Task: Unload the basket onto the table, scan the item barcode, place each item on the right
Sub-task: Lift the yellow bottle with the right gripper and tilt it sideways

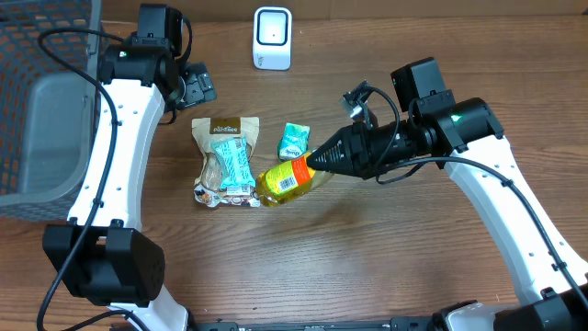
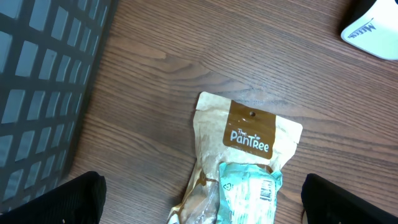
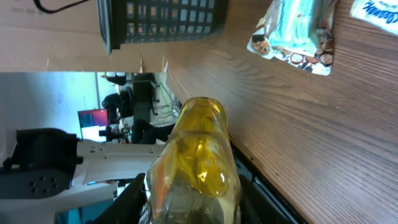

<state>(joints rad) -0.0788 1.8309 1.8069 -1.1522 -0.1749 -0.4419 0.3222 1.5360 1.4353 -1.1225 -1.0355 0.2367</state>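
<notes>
1. Yellow bottle (image 3: 194, 165) fills the lower middle of the right wrist view. It is clear and full of liquid, and the two dark fingers (image 3: 132, 198) press on it from either side.
2. From overhead, the right gripper (image 1: 315, 162) pinches the bottle by its neck end, just right of the frame's centre. The bottle's base slants toward the lower left, over the corner of the pouch (image 1: 225, 161). It looks lifted off the wood, though whether it brushes the pouch cannot be told.
3. The step in hand is judged to be the carry: the item is grasped but not yet shown to the scanner (image 1: 273, 38) at top centre.
4. The next move calls for travel up the frame and a wrist roll to turn the orange label toward the scanner's face. The barcode itself shows on the yellow part of the label, facing up.
5. The teal packet (image 1: 294, 140) lies just beside the gripper, under that path, so height matters.
6. Bare table (image 1: 386, 267) gives open room at lower right and between the packet and the scanner.
7. The left gripper (image 1: 196, 87) hangs at upper left, fingers (image 2: 68, 199) spread wide and empty, with the basket (image 1: 41, 101) beyond it at the left edge.
</notes>
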